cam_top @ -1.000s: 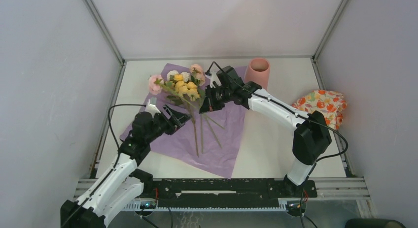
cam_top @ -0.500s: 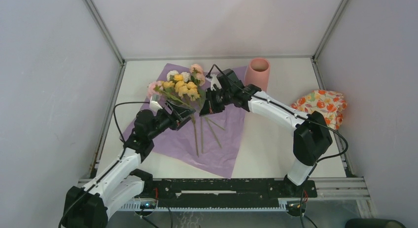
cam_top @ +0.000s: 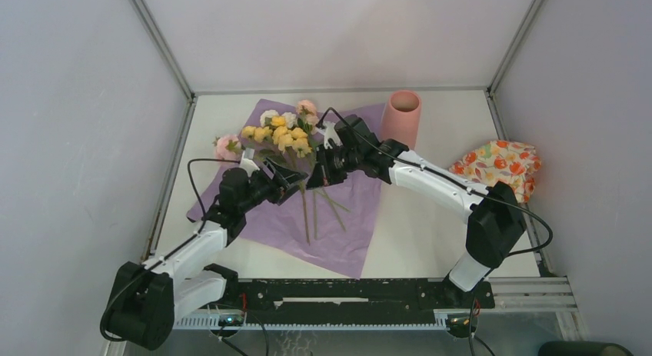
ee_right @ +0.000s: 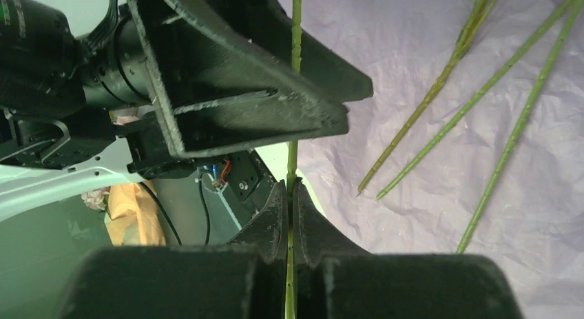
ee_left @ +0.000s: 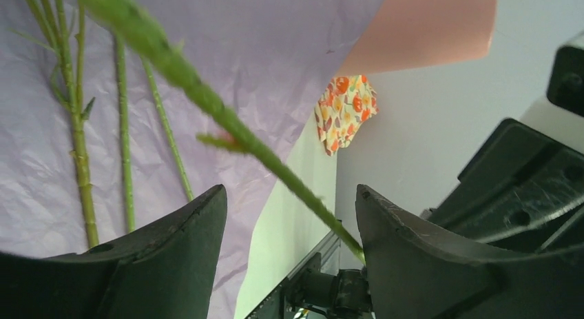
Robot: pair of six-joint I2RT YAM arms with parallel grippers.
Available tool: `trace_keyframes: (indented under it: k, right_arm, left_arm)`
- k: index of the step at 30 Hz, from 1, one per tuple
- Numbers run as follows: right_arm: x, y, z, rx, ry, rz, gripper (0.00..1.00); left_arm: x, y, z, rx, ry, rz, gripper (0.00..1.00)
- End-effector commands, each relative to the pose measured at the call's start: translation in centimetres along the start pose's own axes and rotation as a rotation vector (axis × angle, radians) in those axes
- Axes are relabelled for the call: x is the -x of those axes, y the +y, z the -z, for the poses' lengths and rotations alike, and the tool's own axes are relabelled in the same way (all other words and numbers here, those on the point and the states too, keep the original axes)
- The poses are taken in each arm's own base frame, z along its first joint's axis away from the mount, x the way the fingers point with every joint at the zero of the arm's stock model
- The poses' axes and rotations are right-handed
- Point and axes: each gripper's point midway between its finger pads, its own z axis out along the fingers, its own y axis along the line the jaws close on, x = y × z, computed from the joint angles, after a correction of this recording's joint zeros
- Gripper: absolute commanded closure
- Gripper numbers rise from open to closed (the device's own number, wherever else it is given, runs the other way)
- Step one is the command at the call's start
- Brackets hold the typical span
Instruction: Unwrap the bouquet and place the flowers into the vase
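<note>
Right gripper (ee_right: 289, 195) pinched shut on a flower stem (ee_right: 292, 160), left gripper (ee_left: 289, 195) gaping wide around it, vase (cam_top: 402, 114) at two o'clock.

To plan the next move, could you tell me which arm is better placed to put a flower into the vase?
Probably the right. The right fingers are shut on a flower stem, and the vase stands on that arm's side. The left fingers are open, gripping nothing.
</note>
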Motion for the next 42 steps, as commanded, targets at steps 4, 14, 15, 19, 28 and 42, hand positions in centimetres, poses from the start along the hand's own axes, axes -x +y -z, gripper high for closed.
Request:
trace_keyframes:
  k: [4, 14, 15, 19, 28, 42]
  right_arm:
    - [0.0, 1.6, 0.6, 0.034, -0.048, 0.036, 1.00]
    - [-1.1, 0.9, -0.1, 0.004, -0.030, 0.039, 1.00]
    - [-1.1, 0.8, -0.1, 0.003, -0.030, 0.039, 1.00]
    - [-1.5, 0.8, -0.3, -0.004, -0.021, 0.044, 1.00]
    - [-2.9, 1.2, -0.6, 0.008, 0.030, 0.060, 0.97]
    - [0.1, 1.3, 3.1, 0.002, -0.086, 0.083, 0.65]
  left_arm:
    - [1.6, -0.4, -0.8, -0.010, -0.029, -0.066, 0.34]
    - [2.3, 0.2, -0.6, 0.050, -0.050, -0.131, 0.62]
    - [2.5, 0.2, -0.5, 0.053, -0.054, -0.140, 0.63]
    - [3.0, 0.2, -0.1, 0.084, -0.076, -0.187, 0.68]
    - [3.9, -0.3, 0.5, 0.099, -0.104, -0.284, 0.80]
    - [3.5, -1.3, 1.3, 0.031, -0.097, -0.430, 0.86]
